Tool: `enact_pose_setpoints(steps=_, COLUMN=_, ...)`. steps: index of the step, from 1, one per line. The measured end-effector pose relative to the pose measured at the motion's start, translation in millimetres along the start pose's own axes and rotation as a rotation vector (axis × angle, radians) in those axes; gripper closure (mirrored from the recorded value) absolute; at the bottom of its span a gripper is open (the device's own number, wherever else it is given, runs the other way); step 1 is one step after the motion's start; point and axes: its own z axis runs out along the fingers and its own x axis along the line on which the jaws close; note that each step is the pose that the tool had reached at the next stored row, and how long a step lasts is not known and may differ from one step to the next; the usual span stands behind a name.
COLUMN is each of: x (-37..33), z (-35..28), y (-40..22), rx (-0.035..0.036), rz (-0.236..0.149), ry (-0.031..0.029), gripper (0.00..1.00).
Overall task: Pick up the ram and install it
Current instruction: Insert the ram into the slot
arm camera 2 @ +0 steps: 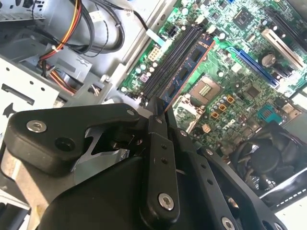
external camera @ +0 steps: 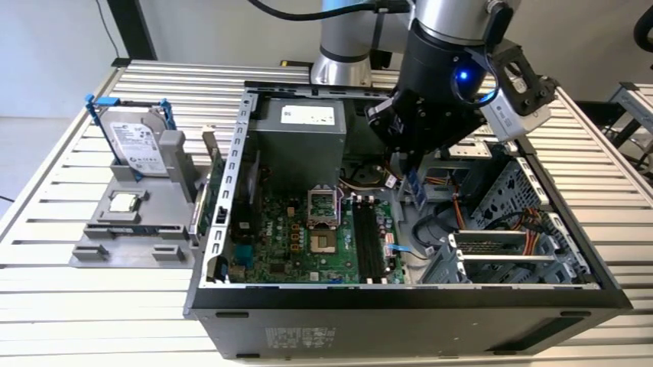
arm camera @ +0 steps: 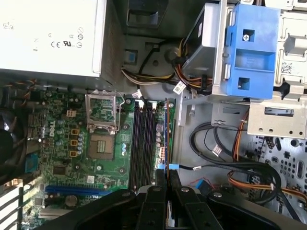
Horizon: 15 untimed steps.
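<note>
Slatted bench [external camera: 92, 313] carries open computer case [external camera: 408, 313]. We see tool [arm camera: 163, 175] clamped on ram [arm camera 2: 189, 67], stick on edge, raised over motherboard [arm camera: 57, 158] inside case, parallel to memory slots [arm camera: 143, 143], close beside them.

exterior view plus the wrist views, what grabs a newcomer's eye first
The arm reaches into the open computer case, its gripper shut on the ram, held over the motherboard's memory slots. At the exterior view's left, a silver hard drive with blue rails stands upright on a grey holder.
</note>
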Motion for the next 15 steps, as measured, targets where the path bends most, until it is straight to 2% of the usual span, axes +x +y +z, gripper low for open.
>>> enact_pose_setpoints(steps=8, x=0.3, z=8.8, y=-0.2, rx=-0.0004, rz=0.0, ry=-0.0002, gripper=1.0)
enact_pose_setpoints(steps=15, x=0.8, z=20.5, y=-0.5, rx=-0.0003, rz=0.0, ry=-0.0014, gripper=1.0)
